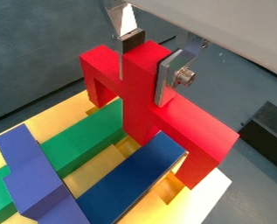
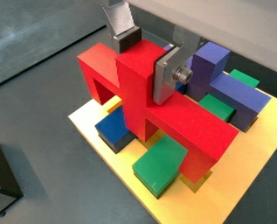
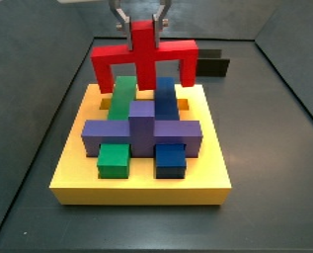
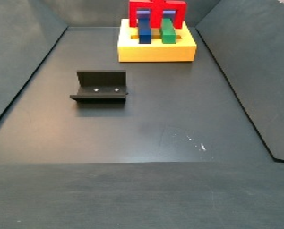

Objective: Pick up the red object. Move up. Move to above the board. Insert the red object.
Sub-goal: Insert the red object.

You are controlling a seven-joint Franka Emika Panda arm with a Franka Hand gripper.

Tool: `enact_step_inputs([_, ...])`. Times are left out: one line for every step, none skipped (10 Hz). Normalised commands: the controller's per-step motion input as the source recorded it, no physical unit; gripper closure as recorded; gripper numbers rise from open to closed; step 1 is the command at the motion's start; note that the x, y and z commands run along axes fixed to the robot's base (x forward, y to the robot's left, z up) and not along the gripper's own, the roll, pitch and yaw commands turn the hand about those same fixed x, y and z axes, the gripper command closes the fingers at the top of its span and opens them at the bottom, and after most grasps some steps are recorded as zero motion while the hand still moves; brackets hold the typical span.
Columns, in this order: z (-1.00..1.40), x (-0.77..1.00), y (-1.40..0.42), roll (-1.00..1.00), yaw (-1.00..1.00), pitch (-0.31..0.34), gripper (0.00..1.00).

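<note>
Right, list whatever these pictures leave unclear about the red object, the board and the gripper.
- Leg tips of the red object: whether they have entered the board's slots is hidden by the green block and the blue block in a side view.
- Gripper: its body is cut off by the frame edge in both wrist views.
- The fixture: its details are too small in a side view.

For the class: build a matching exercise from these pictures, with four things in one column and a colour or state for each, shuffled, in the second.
Things:
1. red object
2. board
3. fixture
4. gripper

States:
A. stands alone on the dark floor
B. yellow slab carrying coloured blocks
C. shut on the upright post
D. held above the board's far end

Pairs: 1-D, 2-B, 3-A, 4-C
</note>
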Motion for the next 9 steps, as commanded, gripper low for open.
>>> enact_step_inputs([-0.01, 0.00, 0.00, 0.00, -0.08, 0.000, 1.00])
enact_step_inputs([-0.01, 0.00, 0.00, 0.00, -0.07, 0.000, 1.00])
enact_step_inputs([-0.05, 0.00, 0.00, 0.00, -0.06, 0.000, 1.00])
enact_step_inputs([-0.09, 0.00, -0.01, 0.00, -0.10, 0.000, 1.00])
enact_step_inputs([-0.11, 0.00, 0.00, 0.00, -0.12, 0.000, 1.00])
enact_step_inputs([-0.12, 0.00, 0.00, 0.00, -0.13, -0.004, 1.00])
enact_step_inputs([-0.15, 0.00, 0.00, 0.00, -0.13, -0.013, 1.00])
enact_step_inputs([-0.17, 0.00, 0.00, 0.00, -0.11, -0.026, 1.00])
enact_step_inputs([-0.17, 0.00, -0.05, 0.00, -0.06, -0.010, 1.00])
